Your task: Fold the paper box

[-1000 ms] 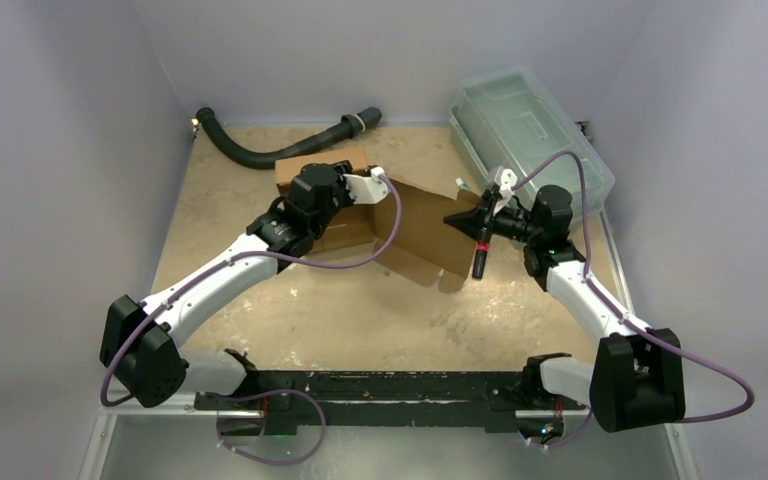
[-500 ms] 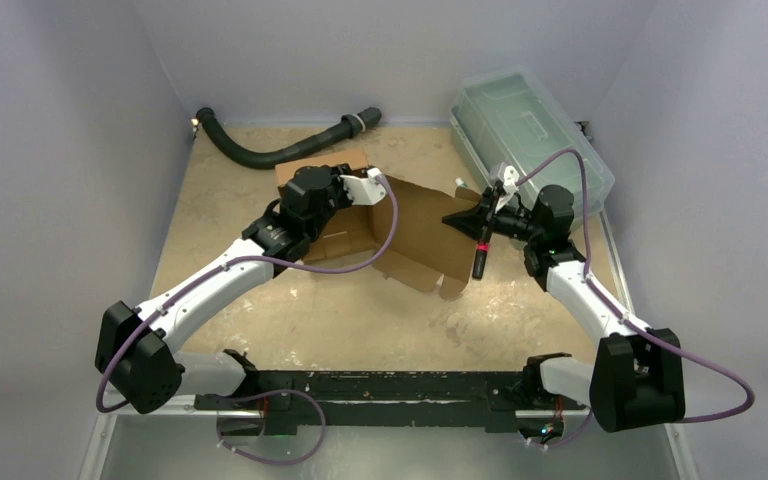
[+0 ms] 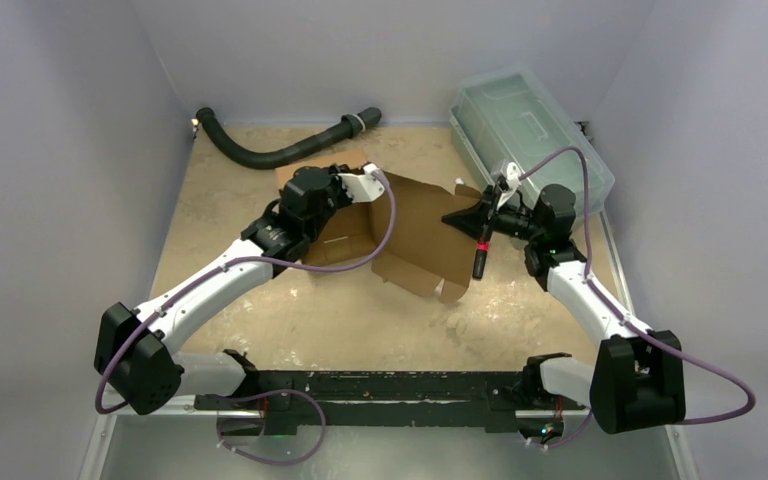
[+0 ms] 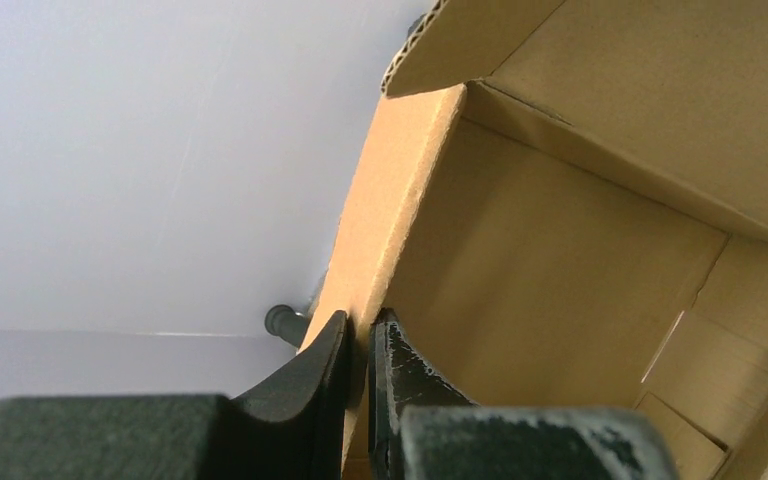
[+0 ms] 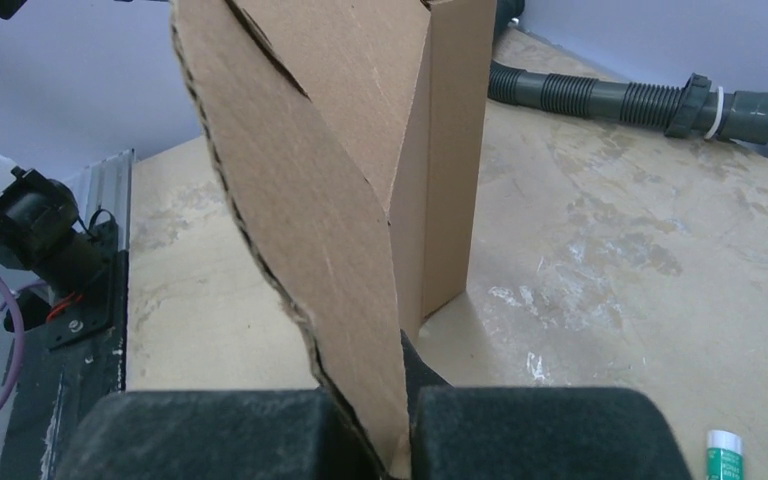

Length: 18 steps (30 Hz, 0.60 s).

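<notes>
Lilac walls (image 3: 60,150), mottled tan tabletop (image 3: 360,320)

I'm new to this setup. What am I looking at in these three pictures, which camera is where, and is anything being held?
Two robot arms are bolted at the near edge of a table. The wide picture looks down from above and behind them. The other two come from a camera on each wrist. On the table are a half-folded brown paper box, a black ribbed hose at the back and a clear plastic bin at the far right. The left gripper pinches an upright wall of the box. The right gripper is shut on a flap.
</notes>
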Each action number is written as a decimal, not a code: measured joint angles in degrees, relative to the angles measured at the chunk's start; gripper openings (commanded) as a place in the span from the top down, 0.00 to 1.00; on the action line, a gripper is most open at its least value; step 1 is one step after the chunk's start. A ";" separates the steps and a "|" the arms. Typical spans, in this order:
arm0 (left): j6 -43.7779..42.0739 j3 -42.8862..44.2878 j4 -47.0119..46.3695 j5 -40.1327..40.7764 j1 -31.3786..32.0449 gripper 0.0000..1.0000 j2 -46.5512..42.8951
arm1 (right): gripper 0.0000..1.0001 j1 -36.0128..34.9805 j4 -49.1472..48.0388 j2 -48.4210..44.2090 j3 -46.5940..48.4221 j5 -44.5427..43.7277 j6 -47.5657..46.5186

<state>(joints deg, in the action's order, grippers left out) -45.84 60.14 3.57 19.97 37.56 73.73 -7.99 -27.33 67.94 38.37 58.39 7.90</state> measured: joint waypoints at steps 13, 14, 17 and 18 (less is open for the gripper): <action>4.33 -0.09 -0.15 6.25 2.89 0.91 0.00 | 1.00 0.02 -0.31 -0.94 0.02 -0.48 2.45; 4.33 -0.24 -0.46 6.54 2.99 0.85 0.00 | 1.00 0.00 -0.37 -0.94 0.02 -0.61 2.56; 4.33 -1.31 -2.29 7.15 3.13 0.77 0.00 | 1.00 0.00 -0.39 -0.92 0.02 -0.92 2.62; 4.57 -1.77 -3.08 7.21 3.15 0.74 0.00 | 1.00 0.00 -0.44 -0.90 0.02 -1.05 2.64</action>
<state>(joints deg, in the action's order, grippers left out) -41.28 58.37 0.49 27.18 40.71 73.73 -7.99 -27.77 67.05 38.39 57.34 10.55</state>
